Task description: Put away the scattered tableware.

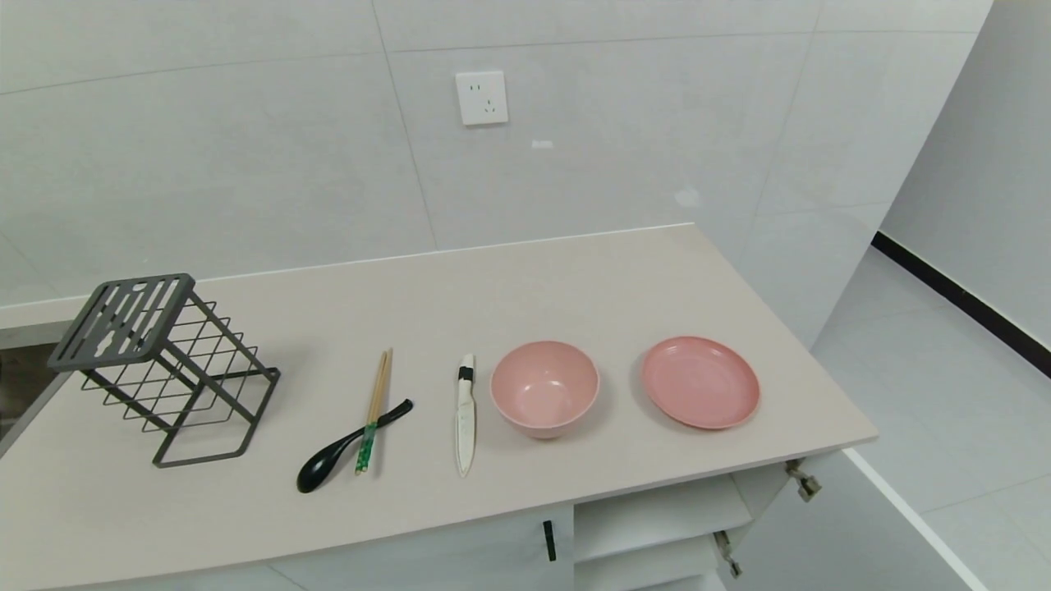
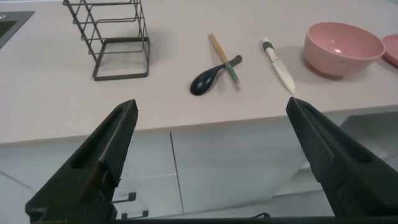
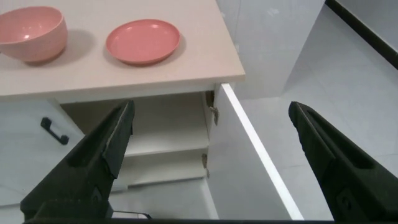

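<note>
- The tableware is laid in a row along the near part of the counter (image 1: 575,279). From left to right are seen a black spoon (image 1: 345,450), a pair of chopsticks (image 1: 376,402) lying across its handle, a white knife (image 1: 465,419), a pink bowl (image 1: 544,387) and a pink plate (image 1: 699,382).
- A black wire rack (image 1: 156,361) is stood at the left end, well apart from the spoon.
- The left pincer (image 2: 211,106) is held wide open and empty, below the counter's near edge. The right pincer (image 3: 211,107) is likewise spread wide with nothing in it, before the open cupboard (image 1: 657,517) under the plate.
- The bowl and plate are judged light, stiff and smooth. The bowl's upright wall could be pinched at the rim. The shallow plate lies flat and may slide when its edge is nudged.
- The chopsticks are judged thin and prone to roll apart, so they are best taken together near the middle. The spoon beneath is likely to be disturbed.
- The knife is best taken by its far, black-banded handle end.
</note>
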Robot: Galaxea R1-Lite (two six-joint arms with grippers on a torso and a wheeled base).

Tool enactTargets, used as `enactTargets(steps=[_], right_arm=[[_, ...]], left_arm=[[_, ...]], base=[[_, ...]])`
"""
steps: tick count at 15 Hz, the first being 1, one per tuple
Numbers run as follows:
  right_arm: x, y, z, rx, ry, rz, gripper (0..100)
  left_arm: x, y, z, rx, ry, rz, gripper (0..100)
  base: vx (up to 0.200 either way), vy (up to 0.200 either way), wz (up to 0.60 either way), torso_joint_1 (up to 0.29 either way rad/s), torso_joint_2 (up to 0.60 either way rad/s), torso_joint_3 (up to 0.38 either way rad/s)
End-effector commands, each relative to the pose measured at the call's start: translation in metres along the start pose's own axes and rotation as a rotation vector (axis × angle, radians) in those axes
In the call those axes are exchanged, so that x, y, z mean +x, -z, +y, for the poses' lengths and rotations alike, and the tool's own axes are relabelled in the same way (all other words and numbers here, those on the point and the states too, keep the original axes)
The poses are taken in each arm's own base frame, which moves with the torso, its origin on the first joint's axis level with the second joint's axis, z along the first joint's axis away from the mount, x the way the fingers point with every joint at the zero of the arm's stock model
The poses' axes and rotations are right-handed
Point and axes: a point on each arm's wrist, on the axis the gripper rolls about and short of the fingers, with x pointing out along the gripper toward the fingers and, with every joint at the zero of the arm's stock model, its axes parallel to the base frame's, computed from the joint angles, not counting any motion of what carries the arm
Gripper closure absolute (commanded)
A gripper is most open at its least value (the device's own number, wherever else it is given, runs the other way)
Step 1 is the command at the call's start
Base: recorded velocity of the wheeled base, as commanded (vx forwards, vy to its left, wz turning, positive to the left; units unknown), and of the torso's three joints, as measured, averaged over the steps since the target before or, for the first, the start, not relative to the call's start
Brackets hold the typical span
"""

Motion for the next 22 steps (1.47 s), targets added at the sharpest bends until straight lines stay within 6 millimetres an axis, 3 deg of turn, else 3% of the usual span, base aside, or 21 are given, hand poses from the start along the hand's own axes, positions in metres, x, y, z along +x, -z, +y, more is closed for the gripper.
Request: enactTargets(steps=[1,4,7,16,21,22], right_arm=[[0.000,0.000,0.000,-0.001,0.001,0.000,0],[0.000,0.000,0.000,-0.001,0.000,0.000,0],[0.000,0.000,0.000,-0.001,0.000,0.000,0],[0.000,0.000,0.000,-0.009,0.000,-0.002,0],[-0.001,-0.013,-0.001,-0.041,0.038,-0.122,0],[-0.001,-0.013,0.001,-0.063,-0.049,-0.126,0]], left_arm=[[0.000,0.000,0.000,-0.001,-0.001,0.001,0],[0.000,0.000,0.000,-0.001,-0.001,0.001,0],[0.000,0.000,0.000,-0.001,-0.002,0.001,0],[0.000,0.000,0.000,-0.001,-0.002,0.001,0],[0.000,0.000,0.000,-0.001,-0.001,0.001,0],[0.000,0.000,0.000,-0.001,-0.001,0.001,0]], base=[[0.000,0.000,0.00,0.000,0.00,0.000],[0.000,0.000,0.00,0.000,0.00,0.000],[0.000,-0.200,0.00,-0.007,0.00,0.001],[0.000,0.000,0.00,0.000,0.00,0.000],[0.000,0.000,0.00,0.000,0.00,0.000],[0.000,0.000,0.00,0.000,0.00,0.000]])
